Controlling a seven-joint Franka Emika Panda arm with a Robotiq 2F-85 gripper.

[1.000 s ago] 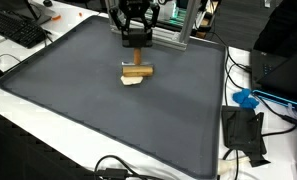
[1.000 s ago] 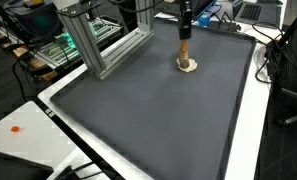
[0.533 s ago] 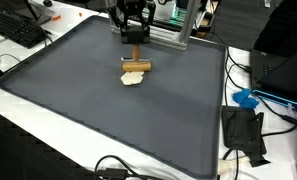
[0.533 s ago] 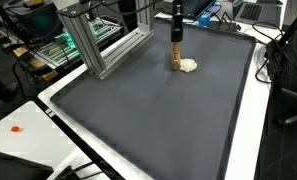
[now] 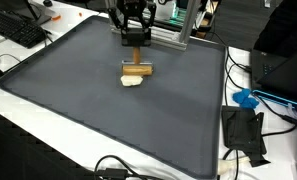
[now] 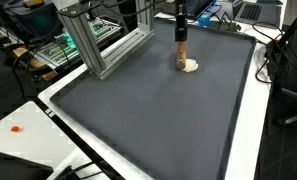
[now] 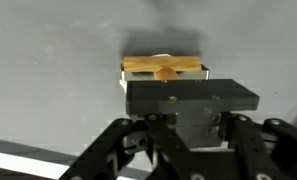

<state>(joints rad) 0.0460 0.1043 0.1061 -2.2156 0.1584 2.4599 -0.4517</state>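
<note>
My gripper [image 5: 135, 40] hangs over the far part of a dark grey mat [image 5: 78, 100] and is shut on the upright handle of a wooden T-shaped tool [image 5: 136, 68]. The tool's crossbar rests on the mat, right against a small cream-coloured lump [image 5: 134, 81]. In the other exterior view the gripper [image 6: 180, 30] holds the wooden tool [image 6: 180, 52] just beside the cream lump [image 6: 191, 66]. In the wrist view the crossbar [image 7: 163, 68] shows beyond the dark fingers [image 7: 191, 98]; the lump is mostly hidden behind it.
An aluminium frame [image 6: 98, 45] stands at the mat's far edge, close to the gripper [image 5: 173, 35]. A keyboard [image 5: 18, 28] lies off one corner. A black device [image 5: 244, 132], a blue object [image 5: 246, 99] and cables lie on the white table beside the mat.
The gripper and tool shifted towards the mat's far edge, away from the cream lump, then came partway back towards it. The lump has stayed in place.
</note>
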